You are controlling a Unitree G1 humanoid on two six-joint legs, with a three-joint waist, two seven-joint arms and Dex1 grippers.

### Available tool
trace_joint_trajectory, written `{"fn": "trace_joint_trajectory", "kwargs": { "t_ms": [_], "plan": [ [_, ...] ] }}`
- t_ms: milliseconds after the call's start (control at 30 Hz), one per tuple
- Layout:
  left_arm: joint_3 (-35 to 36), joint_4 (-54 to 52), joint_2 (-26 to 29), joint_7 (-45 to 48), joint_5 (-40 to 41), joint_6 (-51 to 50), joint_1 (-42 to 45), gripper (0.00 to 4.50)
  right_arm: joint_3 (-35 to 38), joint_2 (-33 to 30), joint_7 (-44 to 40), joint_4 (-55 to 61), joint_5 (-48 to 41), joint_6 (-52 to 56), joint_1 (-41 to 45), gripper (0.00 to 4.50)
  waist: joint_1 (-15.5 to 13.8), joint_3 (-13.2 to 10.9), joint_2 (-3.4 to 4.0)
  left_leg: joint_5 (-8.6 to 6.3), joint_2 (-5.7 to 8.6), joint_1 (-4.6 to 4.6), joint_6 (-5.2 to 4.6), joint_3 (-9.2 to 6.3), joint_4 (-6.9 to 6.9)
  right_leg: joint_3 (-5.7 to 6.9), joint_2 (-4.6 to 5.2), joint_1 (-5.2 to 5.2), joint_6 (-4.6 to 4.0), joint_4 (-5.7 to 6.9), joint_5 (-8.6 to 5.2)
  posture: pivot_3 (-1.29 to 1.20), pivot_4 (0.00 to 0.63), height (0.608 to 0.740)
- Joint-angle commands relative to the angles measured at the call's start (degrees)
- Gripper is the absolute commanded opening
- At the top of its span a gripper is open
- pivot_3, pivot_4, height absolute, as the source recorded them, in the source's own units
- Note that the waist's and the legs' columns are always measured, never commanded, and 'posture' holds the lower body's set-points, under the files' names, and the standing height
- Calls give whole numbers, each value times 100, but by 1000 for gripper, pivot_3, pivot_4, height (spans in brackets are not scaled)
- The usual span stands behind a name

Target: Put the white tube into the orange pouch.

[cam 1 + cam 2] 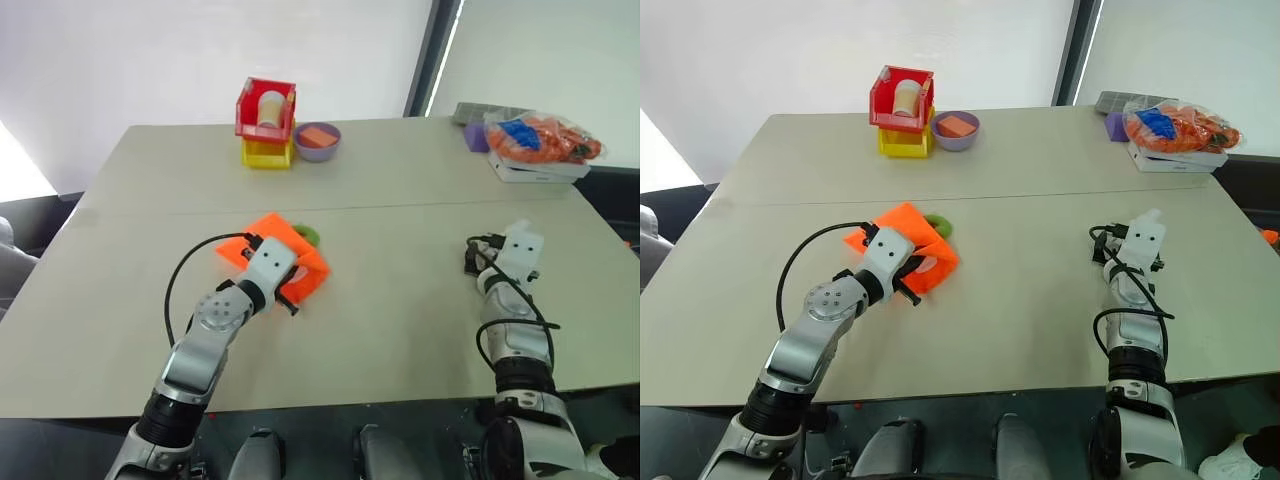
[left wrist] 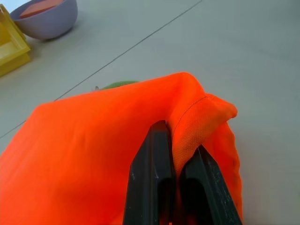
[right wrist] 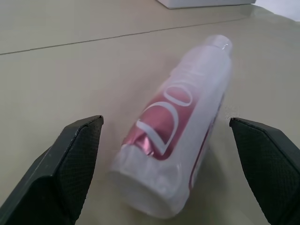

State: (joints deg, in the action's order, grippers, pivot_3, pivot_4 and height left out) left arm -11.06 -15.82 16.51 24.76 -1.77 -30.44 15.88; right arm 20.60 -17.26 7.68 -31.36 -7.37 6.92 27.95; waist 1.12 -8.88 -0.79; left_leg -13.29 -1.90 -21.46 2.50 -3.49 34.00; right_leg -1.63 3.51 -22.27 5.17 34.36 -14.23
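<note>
While the left gripper [image 2: 171, 154] pinches a fold of the bright orange fabric pouch [image 2: 93, 154], the right gripper [image 3: 171, 154] stands spread wide. Between its two black fingers [image 3: 65, 164], touching neither, the slim white plastic tube [image 3: 180, 140] with a pink label lies on the beige table [image 3: 70, 79].

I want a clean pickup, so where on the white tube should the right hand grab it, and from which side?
Grip the white tube across its middle, over the pink label. It lies flat on the table, lengthwise between the open fingers of the right hand, so coming straight on along the tabletop and closing on its two long sides looks best.
</note>
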Motion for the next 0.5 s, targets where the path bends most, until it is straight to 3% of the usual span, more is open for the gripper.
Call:
{"fn": "trace_joint_trajectory", "kwargs": {
  "t_ms": [33, 100, 167, 367, 500],
  "plan": [
    [-13, -175, -21, -58, 1, 109, -1, 59, 65, -61, 36, -173, -38, -283, 247, 4500, 2, 0, 0, 0, 0, 0, 0, 0, 0, 0, 0, 0, 0, 0, 0, 0, 150, 740],
    [-14, -182, -17, -68, -11, 110, -7, 59, 37, -70, 14, -260, -41, -364, 280, 4500, 5, 0, 0, 0, 0, 0, 0, 0, 1, 0, 0, 1, 0, 0, 0, 0, 150, 740],
    [-32, -182, 6, -73, -48, 129, -11, 0, 42, -52, -15, -322, -84, -417, 306, 3975, 5, 0, 0, 0, 0, 0, 0, 0, 1, -1, 0, 1, 0, 0, 0, 0, 150, 740],
    [-25, -199, 23, -86, -45, 124, -34, 0, -35, -18, -50, -324, -77, -474, 288, 1193, 8, 0, 1, 0, 0, 1, 0, 0, 1, -2, -1, 0, 0, 0, 0, 0, 150, 740],
    [-16, -173, 14, -103, -27, 129, -12, 0, -40, -17, -20, -273, -65, -494, 243, 1193, 7, 0, 1, 0, 0, 0, 0, 0, 1, -2, -1, 0, 0, 0, 0, 0, 150, 740]
  ]
}}
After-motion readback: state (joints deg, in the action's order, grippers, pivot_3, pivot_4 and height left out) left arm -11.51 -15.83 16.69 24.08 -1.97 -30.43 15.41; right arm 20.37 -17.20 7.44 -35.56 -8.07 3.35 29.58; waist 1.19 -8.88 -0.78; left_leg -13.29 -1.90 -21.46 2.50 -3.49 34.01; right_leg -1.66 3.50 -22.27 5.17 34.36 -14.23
